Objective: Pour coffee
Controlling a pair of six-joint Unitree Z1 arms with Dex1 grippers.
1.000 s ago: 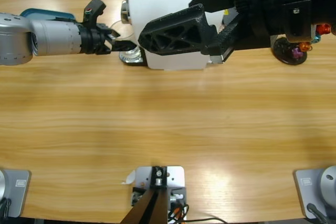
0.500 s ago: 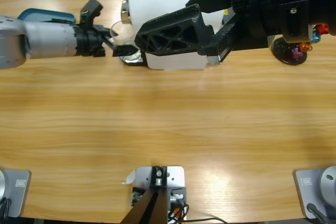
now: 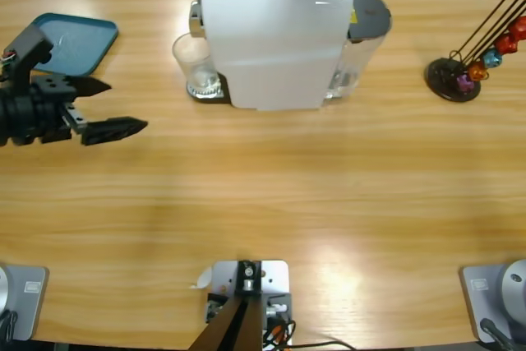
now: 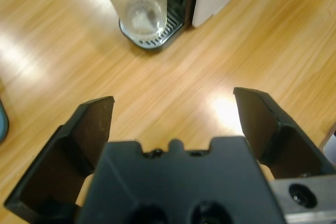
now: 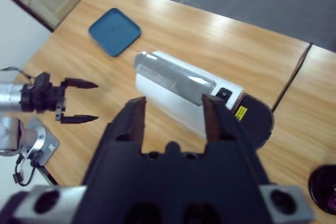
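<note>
Wooden table (image 3: 263, 203): glass (image 3: 194, 62) well apart from gaping, empty left tool (image 3: 103, 107); right tool (image 5: 173, 114) parted, raised.

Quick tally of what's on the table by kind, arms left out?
Coffee machine: 1
Glass: 1
Teal tray: 1
Capsule stand: 1
Total: 4
</note>
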